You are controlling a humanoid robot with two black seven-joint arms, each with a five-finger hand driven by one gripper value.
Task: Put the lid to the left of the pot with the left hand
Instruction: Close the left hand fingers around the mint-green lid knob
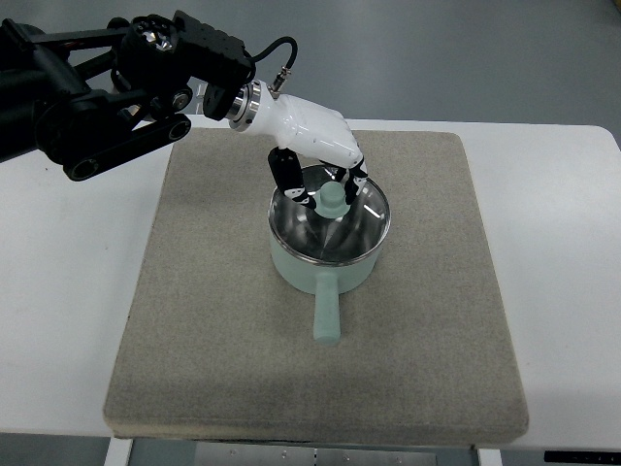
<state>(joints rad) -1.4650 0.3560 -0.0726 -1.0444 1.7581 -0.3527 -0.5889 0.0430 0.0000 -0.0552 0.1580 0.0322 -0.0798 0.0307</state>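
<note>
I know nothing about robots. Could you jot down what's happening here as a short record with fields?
Surface: grey mat on a white table
Pot: mint-green pot near the mat's middle, handle pointing toward the camera
Lid: clear glass lid on top of the pot, with a mint-green knob
Left robot hand: reaching in from the upper left, fingers around the knob
Right robot hand: not in view
Spot left of pot: bare mat
Task stage: lid not yet set down left of the pot
</note>
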